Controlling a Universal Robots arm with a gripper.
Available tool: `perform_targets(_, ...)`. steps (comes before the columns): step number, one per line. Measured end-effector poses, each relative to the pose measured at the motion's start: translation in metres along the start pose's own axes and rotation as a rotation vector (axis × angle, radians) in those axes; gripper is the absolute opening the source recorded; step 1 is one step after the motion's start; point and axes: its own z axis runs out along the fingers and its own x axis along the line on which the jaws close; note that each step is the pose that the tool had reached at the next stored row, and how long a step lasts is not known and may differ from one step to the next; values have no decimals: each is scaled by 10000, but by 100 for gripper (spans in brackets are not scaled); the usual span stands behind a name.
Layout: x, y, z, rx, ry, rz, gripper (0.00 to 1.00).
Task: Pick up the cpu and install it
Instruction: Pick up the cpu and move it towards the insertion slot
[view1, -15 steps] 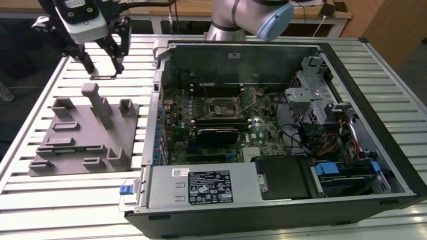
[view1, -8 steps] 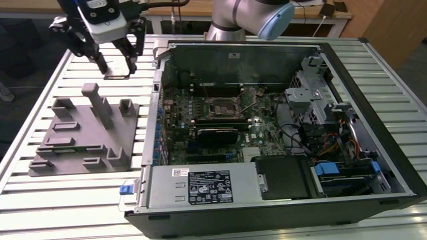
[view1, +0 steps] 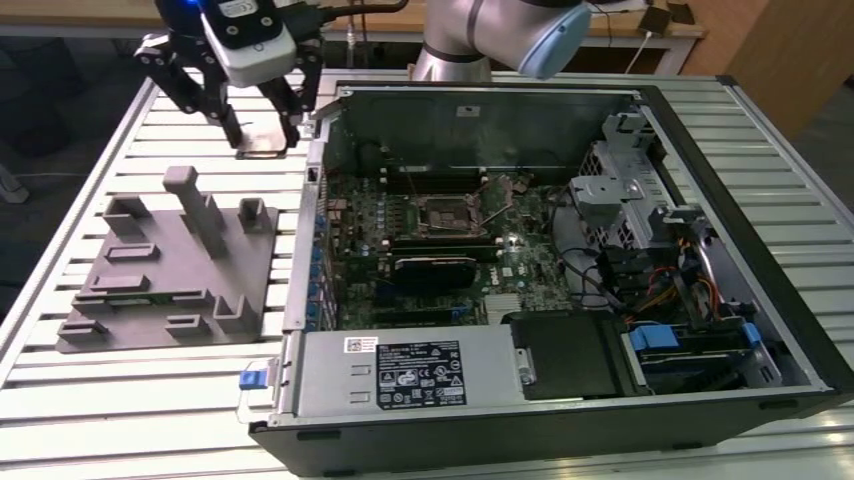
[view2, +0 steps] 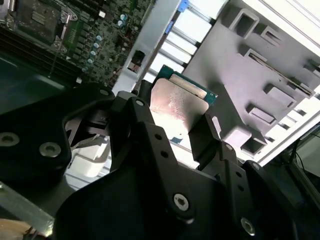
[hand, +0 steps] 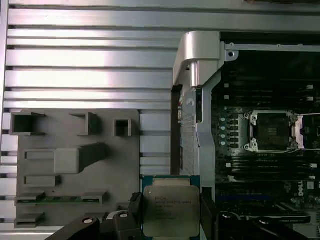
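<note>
Firmly clamped between the two black fingers of the tool (view1: 263, 140), the small flat square cpu (hand: 171, 210) with a pale silver metal top and green rim hangs over the ribbed aluminium counter (view1: 107, 400). It sits between the grey plastic fixture plate (view1: 160, 290) and the open black computer case (view1: 534, 435). The square metal-framed motherboard socket (hand: 272, 131) lies well apart, inside the case.
</note>
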Motion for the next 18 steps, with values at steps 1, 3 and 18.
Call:
perform_targets(1, -31, 0, 1, -1, 0, -1, 54)
perform_targets(3, -91, 1, 2, 0, 1, 1, 54)
perform_targets(18, -592, 4, 13, 0, 1, 0, 54)
